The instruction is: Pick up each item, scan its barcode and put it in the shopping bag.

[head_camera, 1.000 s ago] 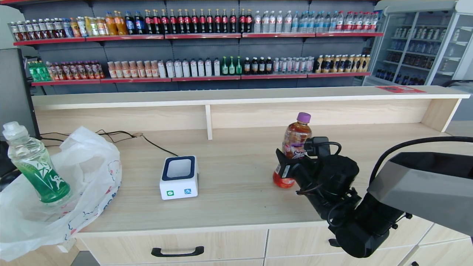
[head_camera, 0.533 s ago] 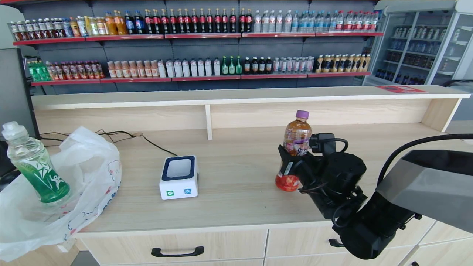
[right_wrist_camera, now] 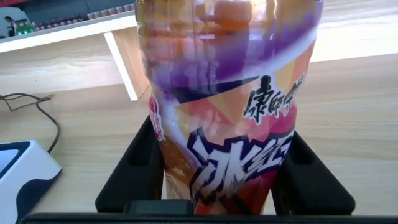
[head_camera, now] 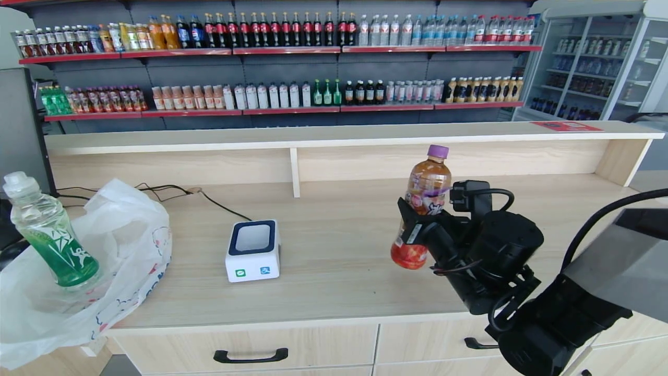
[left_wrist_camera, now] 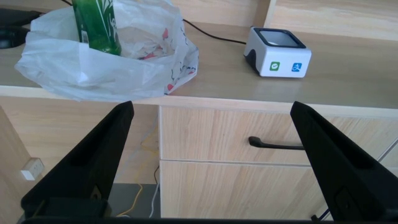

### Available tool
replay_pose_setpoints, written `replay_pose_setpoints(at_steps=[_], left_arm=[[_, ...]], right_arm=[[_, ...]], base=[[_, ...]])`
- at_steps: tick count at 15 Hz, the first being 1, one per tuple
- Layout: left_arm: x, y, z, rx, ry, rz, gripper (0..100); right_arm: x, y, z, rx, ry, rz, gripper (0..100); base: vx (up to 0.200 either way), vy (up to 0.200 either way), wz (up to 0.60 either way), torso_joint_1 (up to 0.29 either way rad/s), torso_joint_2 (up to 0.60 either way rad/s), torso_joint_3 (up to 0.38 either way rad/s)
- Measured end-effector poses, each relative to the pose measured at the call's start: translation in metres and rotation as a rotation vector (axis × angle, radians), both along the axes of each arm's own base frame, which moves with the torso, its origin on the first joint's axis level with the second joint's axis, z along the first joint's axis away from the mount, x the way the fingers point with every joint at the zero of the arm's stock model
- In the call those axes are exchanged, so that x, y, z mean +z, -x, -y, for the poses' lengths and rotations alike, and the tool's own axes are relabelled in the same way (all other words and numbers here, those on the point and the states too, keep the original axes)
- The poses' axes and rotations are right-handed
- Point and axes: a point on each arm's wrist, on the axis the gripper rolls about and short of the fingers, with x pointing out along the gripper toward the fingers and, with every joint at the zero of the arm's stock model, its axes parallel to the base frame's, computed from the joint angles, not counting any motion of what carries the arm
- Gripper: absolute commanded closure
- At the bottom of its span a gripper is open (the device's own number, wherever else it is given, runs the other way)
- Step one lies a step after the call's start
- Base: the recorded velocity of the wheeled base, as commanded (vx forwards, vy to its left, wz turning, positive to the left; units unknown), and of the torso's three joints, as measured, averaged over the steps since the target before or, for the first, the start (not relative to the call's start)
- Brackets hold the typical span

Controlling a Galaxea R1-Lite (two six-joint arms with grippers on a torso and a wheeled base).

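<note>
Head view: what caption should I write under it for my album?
Right hand grips the purple-capped bottle; scanner and shopping bag wait on the counter.

The worktop (head_camera: 334,245) is finished in pale, matt wood grain. The shopping bag (head_camera: 135,235) is made of thin, crinkled, translucent plastic. The drink bottle (head_camera: 428,183) is formed of clear glossy plastic, wrapped in shiny printed film. The scanner (head_camera: 253,258) is cased in smooth white plastic

Chinese characters cross the label of the bottle (right_wrist_camera: 230,124); two icons mark the scanner (head_camera: 252,253).
</note>
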Motion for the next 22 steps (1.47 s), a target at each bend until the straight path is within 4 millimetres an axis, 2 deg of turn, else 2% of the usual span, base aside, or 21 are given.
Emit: replay_pose_setpoints(at_steps=[9,15,19,22], left_arm=[[0.000,0.000,0.000,0.001,-0.001,-0.002,0],[-0.001,0.000,0.000,-0.001,-0.004,-0.006,0],[-0.001,0.000,0.000,0.000,-0.003,-0.006,0],[-0.001,0.000,0.000,0.000,-0.003,-0.006,0]], right_arm=[[0.034,0.055,-0.012,0.131,-0.052,0.047,100],[0.050,0.102,-0.048,0.339,-0.102,0.081,100],[0.074,0.110,-0.061,0.427,-0.207,0.139,100],[0.091,0.117,-0.054,0.445,-0.282,0.168,100]], base=[[0.000,0.000,0.00,0.000,0.00,0.000],[0.000,0.000,0.00,0.000,0.00,0.000],[0.000,0.000,0.00,0.000,0.00,0.000],[0.000,0.000,0.00,0.000,0.00,0.000]])
